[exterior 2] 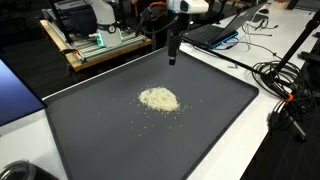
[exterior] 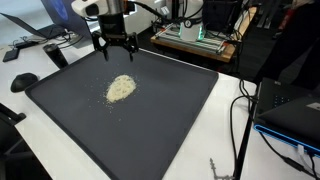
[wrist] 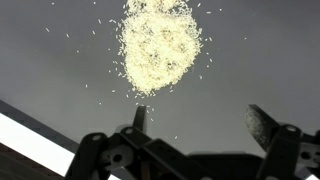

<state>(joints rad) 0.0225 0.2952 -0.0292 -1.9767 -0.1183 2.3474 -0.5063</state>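
Near the middle of a large black tray [exterior: 170,115] lay a small pile of pale grains [exterior: 121,88], cream-white against the dark, matte surface. Both exterior views showed it as a low, roughly oval heap [exterior 2: 159,99], dense at the centre and thinning at the edges, with loose grains scattered around it. From the wrist view the pile [wrist: 158,45] looked like a rounded mound of short, rice-like grains, with single grains spread well out over the tray [wrist: 60,60] on every side.

The robot's gripper [exterior: 117,55] hung above the tray's far edge, well apart from the pile and touching nothing. Its jaws stood wide apart and empty. In the wrist view the two dark fingers [wrist: 262,125] pointed towards the pile, with bare tray between them. An exterior view showed the gripper [exterior 2: 172,55] pointing straight down from the arm.

The tray [exterior 2: 120,140] rested on a white table [exterior 2: 250,150]. Black cables [exterior 2: 285,80] trailed beside it, and a wooden board [exterior 2: 95,45] carrying electronics sat beyond its far edge.
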